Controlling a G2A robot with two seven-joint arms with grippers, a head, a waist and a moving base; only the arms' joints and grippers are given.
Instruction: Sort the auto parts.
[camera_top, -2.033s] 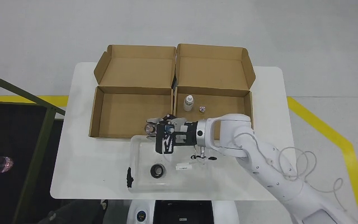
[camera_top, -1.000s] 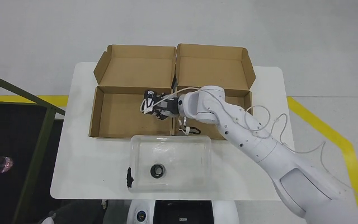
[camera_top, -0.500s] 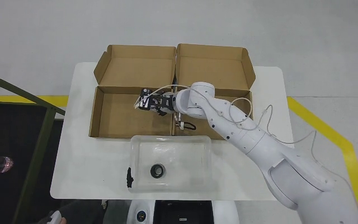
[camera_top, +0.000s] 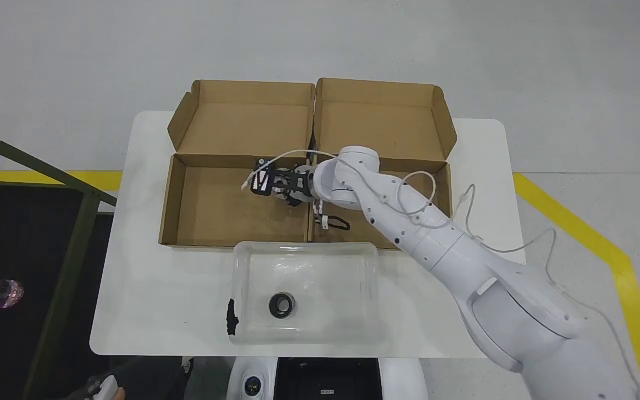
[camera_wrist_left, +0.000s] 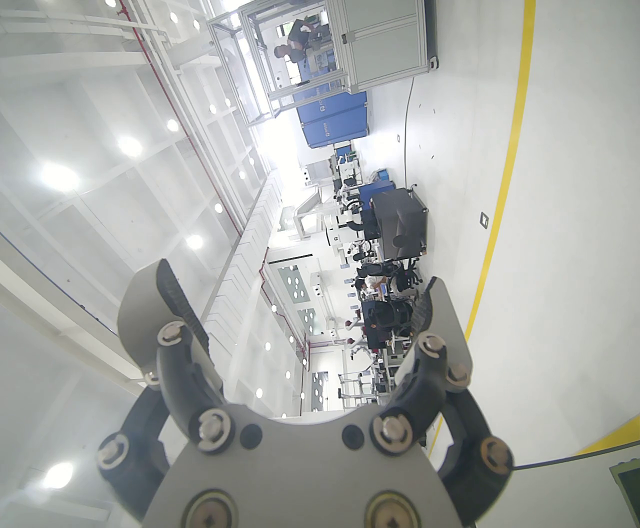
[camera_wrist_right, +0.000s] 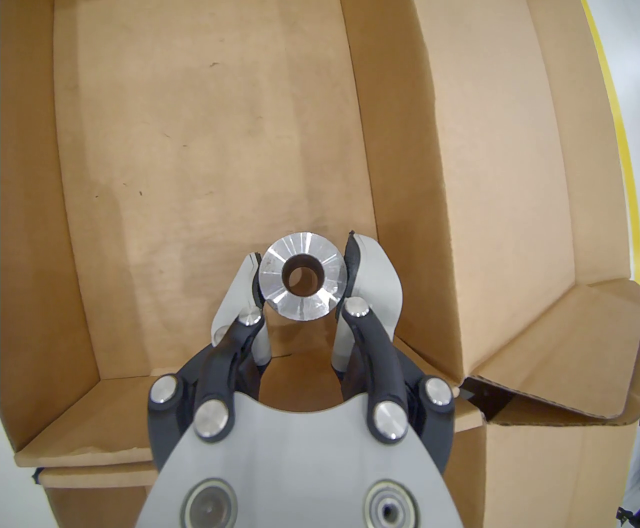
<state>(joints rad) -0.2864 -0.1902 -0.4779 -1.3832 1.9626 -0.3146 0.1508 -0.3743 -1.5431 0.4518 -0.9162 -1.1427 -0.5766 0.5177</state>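
Pinching a silver metal ring (camera_wrist_right: 303, 306) between its two fingers (camera_wrist_right: 374, 272), the right claw (camera_wrist_right: 303, 274) is closed only as far as the ring's width allows. The dark pads press the ring's outer wall on opposite sides. The ring's flat, bevelled face and round centre hole are turned toward the wrist camera. The ring sits right at the fingertips, between them, with nothing else in the grip.

Beneath the ring lies the bare brown floor of the left cardboard box (camera_wrist_right: 200, 150). Whether the ring touches that floor or hangs above it cannot be told. From the top view, the right claw (camera_top: 265, 183) is inside the outline of the left cardboard box (camera_top: 215, 205), toward its far side and close to the wall it shares with the right cardboard box (camera_top: 380, 125). The arm crosses over that second box on its way there.

Nearer the robot on the white worktop (camera_top: 140, 280) stands a clear plastic bin (camera_top: 250, 270), just beside the front walls of the two boxes. One black ring-shaped part (camera_top: 283, 304) lies on its floor, well apart from the right claw and the silver ring.

The left claw (camera_wrist_left: 297, 292) is spread wide with nothing between its fingers. It points out at the hall, with ceiling lights on one side and a yellow floor line on the other.
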